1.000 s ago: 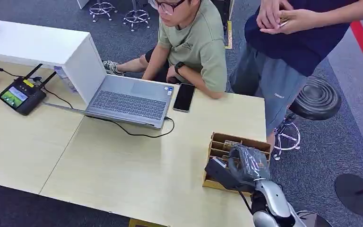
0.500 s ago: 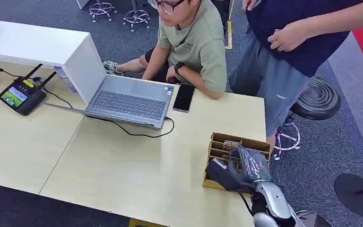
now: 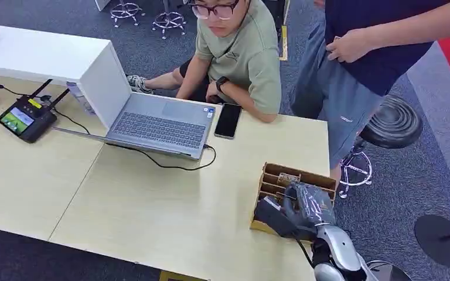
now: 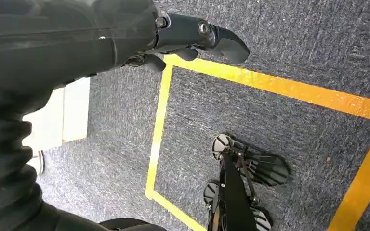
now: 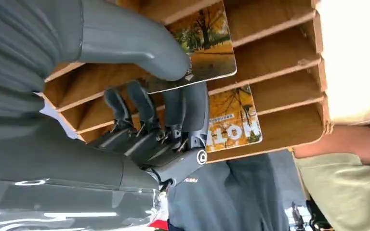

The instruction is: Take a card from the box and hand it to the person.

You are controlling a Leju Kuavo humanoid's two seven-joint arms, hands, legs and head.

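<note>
A wooden slotted box [image 3: 302, 174] stands near the table's right edge. My right hand [image 3: 300, 209] is over its near end. In the right wrist view the thumb [image 5: 125, 41] presses on top of a card with an autumn-tree picture [image 5: 211, 47] and the fingers [image 5: 183, 113] curl under it, so the card is pinched, partly drawn out of its slot in the box [image 5: 282, 61]. A second card [image 5: 232, 126] lies in the neighbouring slot. My left hand [image 4: 192, 38] hangs over the carpet and holds nothing. A standing person in a dark blue shirt [image 3: 381, 50] is beyond the box.
A seated person in a green shirt [image 3: 243, 55] leans on the table's far edge beside a black phone [image 3: 228, 120]. An open laptop [image 3: 155, 120] with a cable, a small black device [image 3: 26, 119] and a white cabinet [image 3: 41, 52] are to the left. A black stool [image 3: 392, 122] stands right of the table.
The standing person's hands came apart and one dropped toward the hip. The seated person's head turned a little. My right hand stayed at the box.
</note>
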